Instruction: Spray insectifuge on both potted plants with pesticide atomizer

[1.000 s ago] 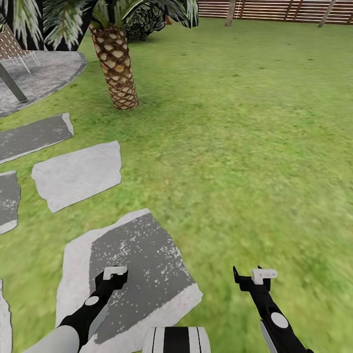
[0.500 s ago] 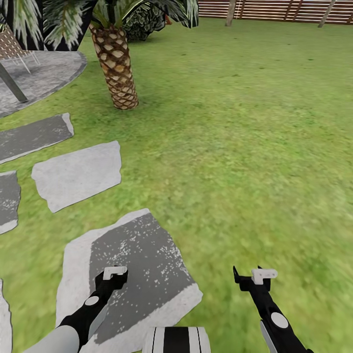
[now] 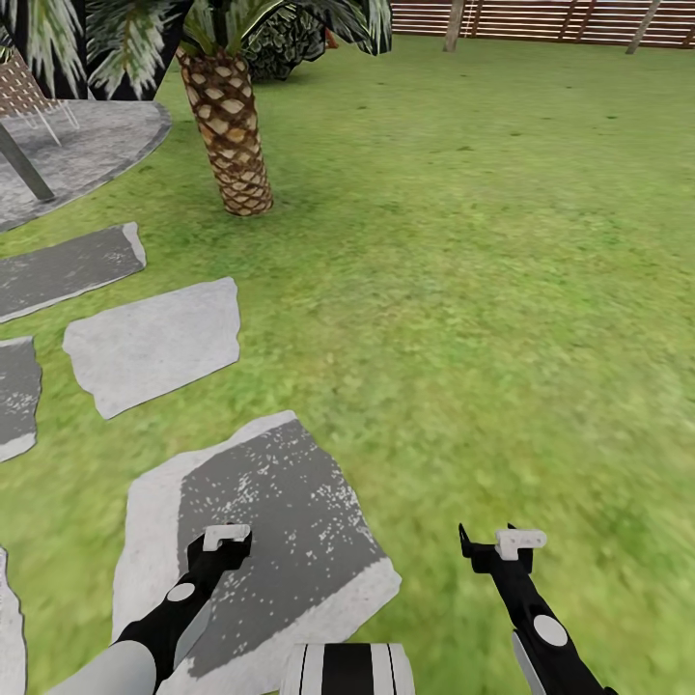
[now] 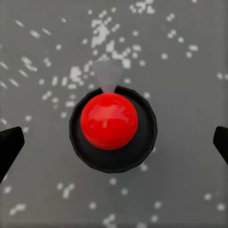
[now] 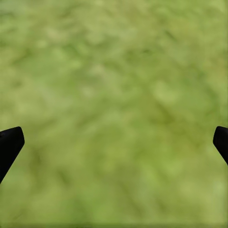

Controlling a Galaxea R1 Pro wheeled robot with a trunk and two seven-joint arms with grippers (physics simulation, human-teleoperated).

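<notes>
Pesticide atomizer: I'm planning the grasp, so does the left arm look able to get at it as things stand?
Likely yes. The pesticide atomizer stands on the grey stepping stone, centred between the wide-open fingers of the left gripper, and nothing else lies between them.

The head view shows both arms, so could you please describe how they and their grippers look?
Both are slim black arms bearing round white discs. The left gripper and right gripper are black with small white bracket-like pieces at the tips. The left arm's upper segment is pale grey.
</notes>
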